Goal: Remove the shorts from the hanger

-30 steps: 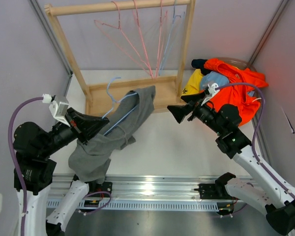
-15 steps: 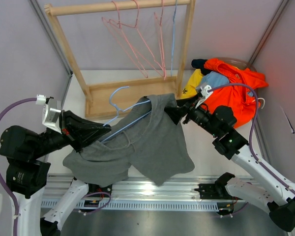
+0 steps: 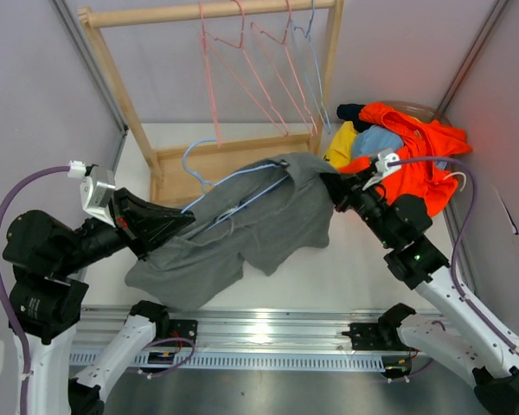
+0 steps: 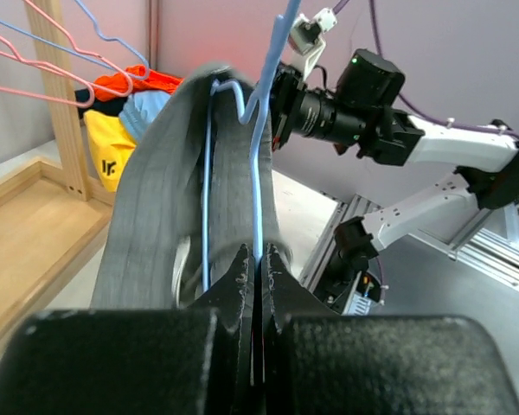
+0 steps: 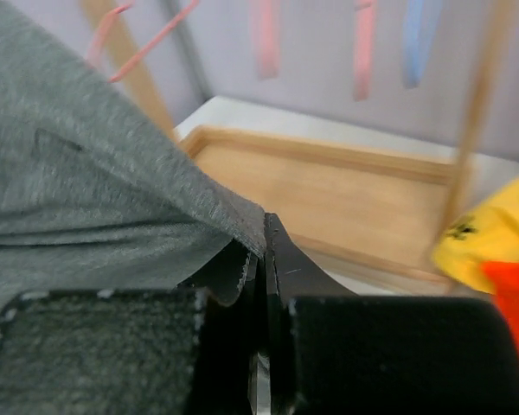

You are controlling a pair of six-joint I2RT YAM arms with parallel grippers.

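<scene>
Grey shorts hang stretched between my two grippers on a light blue wire hanger. My left gripper is shut on the hanger's wire, which in the left wrist view runs up from the gripper as the hanger beside the grey shorts. My right gripper is shut on the shorts' right edge. In the right wrist view the grey cloth is pinched at the gripper.
A wooden rack with pink hangers stands at the back; its base board lies behind the right gripper. At the back right is a pile of orange, yellow, light blue and navy clothes.
The right gripper came in open, closed on the grey shorts' edge and drew it right. The cloth went from hanging loose to stretched. The rack's hangers are swinging.
</scene>
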